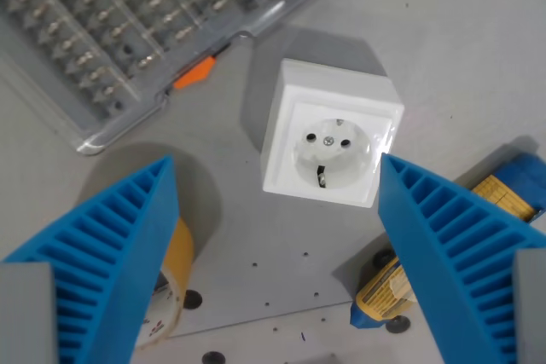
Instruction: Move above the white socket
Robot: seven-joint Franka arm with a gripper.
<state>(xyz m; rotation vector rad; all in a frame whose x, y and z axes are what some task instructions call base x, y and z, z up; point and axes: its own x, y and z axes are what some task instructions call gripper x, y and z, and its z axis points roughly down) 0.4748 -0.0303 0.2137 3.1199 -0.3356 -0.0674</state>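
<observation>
The white socket (334,134) is a square box with a round recessed outlet, lying face up on the grey table in the middle of the wrist view. My gripper (277,178) hangs above it and stands open, nothing between its blue ribbed fingers (119,245). The socket sits between the two fingertips and slightly beyond them, its lower right corner close to the tip of the right finger (452,245).
A clear plastic organiser box (128,23) with an orange latch (194,72) fills the upper left. A yellow tape roll (171,287) lies behind the left finger. A yellow and blue object (503,198) lies behind the right finger. The table (281,287) has small holes near the bottom.
</observation>
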